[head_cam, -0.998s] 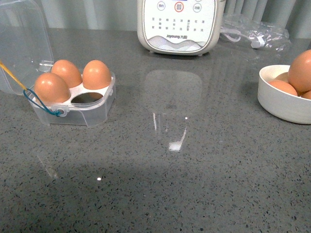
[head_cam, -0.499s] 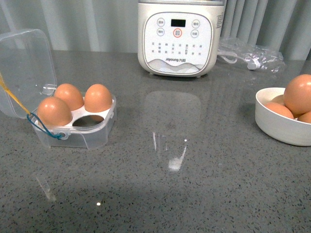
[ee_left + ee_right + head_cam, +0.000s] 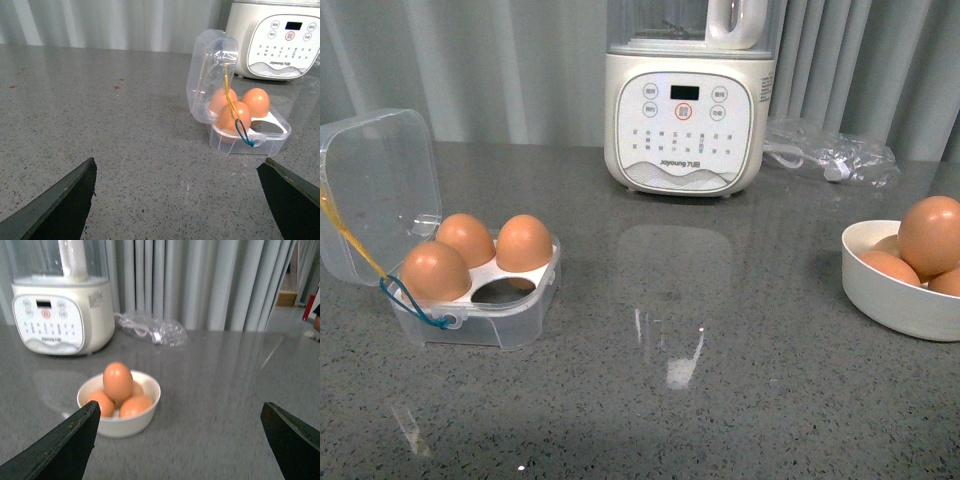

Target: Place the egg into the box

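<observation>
A grey speckled counter [image 3: 740, 400] runs back to pale curtains [image 3: 500, 60]. Our left claw [image 3: 177, 167] hangs over it with its two dark fingers spread wide and nothing between them, facing the box [image 3: 250, 147]. Our right claw [image 3: 180, 410] is spread and empty too, looking down on the white bowl [image 3: 125, 426]. We judge that each arm waits at its own station, right to pick and left beside the drop.

The egg [image 3: 118, 381] we take as next sits topmost in the bowl, resting on the others. The box stands with its lid [image 3: 375, 190] up and three eggs [image 3: 523, 243] in, leaving the near right hollow [image 3: 500, 292] free.

The front view shows neither claw. Only it shows box and bowl well apart, with the blender [image 3: 685, 120] behind. The right wrist view seems to show four eggs in the bowl, though the pile may hide more.
</observation>
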Robot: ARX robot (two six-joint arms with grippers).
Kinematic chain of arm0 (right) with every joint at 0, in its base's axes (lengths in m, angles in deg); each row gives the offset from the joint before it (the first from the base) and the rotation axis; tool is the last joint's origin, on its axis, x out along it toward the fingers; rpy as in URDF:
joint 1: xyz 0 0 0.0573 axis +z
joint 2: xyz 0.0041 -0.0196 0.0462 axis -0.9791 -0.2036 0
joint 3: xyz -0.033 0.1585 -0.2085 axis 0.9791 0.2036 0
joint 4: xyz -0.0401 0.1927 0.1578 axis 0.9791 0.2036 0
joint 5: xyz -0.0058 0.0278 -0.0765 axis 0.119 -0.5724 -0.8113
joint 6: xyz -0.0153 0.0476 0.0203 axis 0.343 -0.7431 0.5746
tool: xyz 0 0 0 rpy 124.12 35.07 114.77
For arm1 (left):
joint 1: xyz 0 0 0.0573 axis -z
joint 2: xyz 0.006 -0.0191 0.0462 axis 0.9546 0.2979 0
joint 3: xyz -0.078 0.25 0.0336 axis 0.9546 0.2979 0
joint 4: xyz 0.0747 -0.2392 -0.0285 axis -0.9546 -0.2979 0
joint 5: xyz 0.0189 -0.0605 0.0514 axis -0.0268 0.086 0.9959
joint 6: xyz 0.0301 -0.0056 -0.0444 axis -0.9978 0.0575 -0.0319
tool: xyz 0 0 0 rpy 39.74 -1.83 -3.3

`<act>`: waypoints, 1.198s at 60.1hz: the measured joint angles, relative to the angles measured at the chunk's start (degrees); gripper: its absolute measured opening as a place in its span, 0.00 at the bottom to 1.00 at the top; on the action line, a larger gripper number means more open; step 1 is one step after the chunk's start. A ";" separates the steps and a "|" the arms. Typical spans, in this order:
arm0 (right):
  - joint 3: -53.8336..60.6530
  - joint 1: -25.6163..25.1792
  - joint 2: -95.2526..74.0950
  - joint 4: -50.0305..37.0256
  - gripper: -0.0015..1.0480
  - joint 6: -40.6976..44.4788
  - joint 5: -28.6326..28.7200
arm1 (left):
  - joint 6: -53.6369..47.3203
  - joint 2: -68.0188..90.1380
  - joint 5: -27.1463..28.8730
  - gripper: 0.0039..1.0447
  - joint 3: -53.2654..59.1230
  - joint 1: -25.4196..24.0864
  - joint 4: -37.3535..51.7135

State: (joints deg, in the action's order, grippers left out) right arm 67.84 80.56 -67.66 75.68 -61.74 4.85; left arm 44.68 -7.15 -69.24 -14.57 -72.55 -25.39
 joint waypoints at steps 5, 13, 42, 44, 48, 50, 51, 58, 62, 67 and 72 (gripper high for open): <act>-3.72 -1.81 -8.15 -7.28 0.93 0.42 2.62 | 0.00 0.02 0.00 0.94 0.00 0.00 0.00; -10.97 -3.74 -22.27 -16.13 0.93 0.66 5.60 | 0.00 0.02 0.00 0.94 0.00 0.00 0.00; -35.56 -1.46 -56.98 -6.86 0.93 -1.44 16.02 | 0.00 0.02 0.00 0.94 0.00 0.00 0.00; -35.71 -1.03 -57.33 -6.12 0.93 -0.94 16.52 | 0.00 0.02 0.00 0.94 0.00 0.00 0.00; -35.76 -0.24 -58.03 -4.46 0.93 0.81 17.59 | 0.00 0.02 0.00 0.94 0.00 0.00 0.00; -35.76 -0.04 -58.34 -3.85 0.93 1.73 17.92 | 0.00 0.02 0.00 0.94 0.00 0.00 0.00; -35.76 0.00 -58.60 -3.48 0.93 2.34 18.05 | 0.00 0.02 0.00 0.94 0.00 0.00 0.00; -35.76 0.00 -60.06 -2.99 0.93 4.70 18.16 | 0.00 0.02 0.00 0.94 0.00 0.00 0.00; -35.60 -0.04 -60.83 -3.21 0.93 5.86 18.12 | 0.00 0.02 0.00 0.94 0.00 0.00 0.00; -35.01 -0.26 -61.51 -4.39 0.93 6.51 18.60 | 0.00 0.02 0.00 0.94 0.00 0.00 0.00; -34.32 -0.59 -63.04 -6.73 0.93 6.64 18.62 | 0.00 0.02 0.00 0.94 0.00 0.00 0.00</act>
State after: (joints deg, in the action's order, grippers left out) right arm 33.52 79.97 -130.70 68.95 -55.10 23.47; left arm 44.68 -7.13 -69.24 -14.57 -72.55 -25.39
